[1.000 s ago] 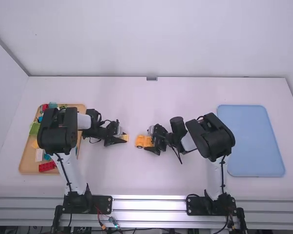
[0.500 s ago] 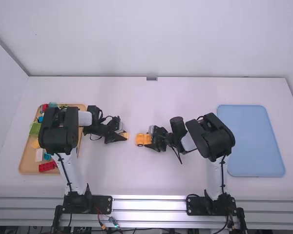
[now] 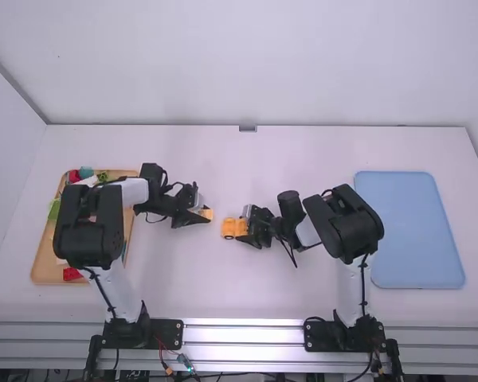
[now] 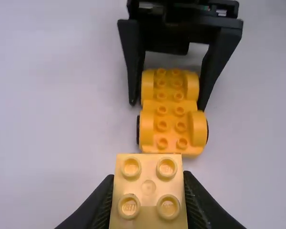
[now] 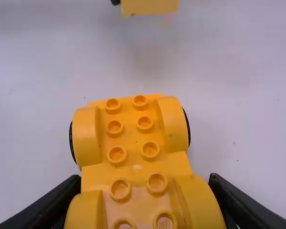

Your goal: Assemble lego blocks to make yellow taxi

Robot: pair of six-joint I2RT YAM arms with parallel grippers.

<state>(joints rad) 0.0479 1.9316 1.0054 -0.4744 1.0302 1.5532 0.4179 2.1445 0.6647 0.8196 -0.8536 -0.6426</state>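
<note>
The white table (image 3: 183,278) is stretching across the middle and lower part of the high view. On it, the left arm (image 3: 88,227) is rising from the lower left and bending toward the center, while the right arm (image 3: 346,223) is standing at the lower right and reaching in toward the middle. The blue tray (image 3: 414,231) is lying at the right of the frame, and the wooden tray (image 3: 38,267) is sitting at the left — partly under the left arm — and holding loose blocks, a red one (image 3: 72,274) among them near its lower edge.

Just left of center, the left gripper (image 3: 204,215) is pointing right; near the center, the right gripper (image 3: 244,228) is pointing left. The right gripper's fingers are standing apart by the width of the yellow car base (image 5: 136,160), closing on its two sides at one end. That base is resting studs up near the center of the high view, dark wheels (image 5: 188,126) showing at its sides.

The left gripper's fingers are parting only as far as the pale yellow block (image 4: 148,191) — they are pinching it by its sides, its four studs facing up. The block is hanging near the base's free end, apart from it.
</note>
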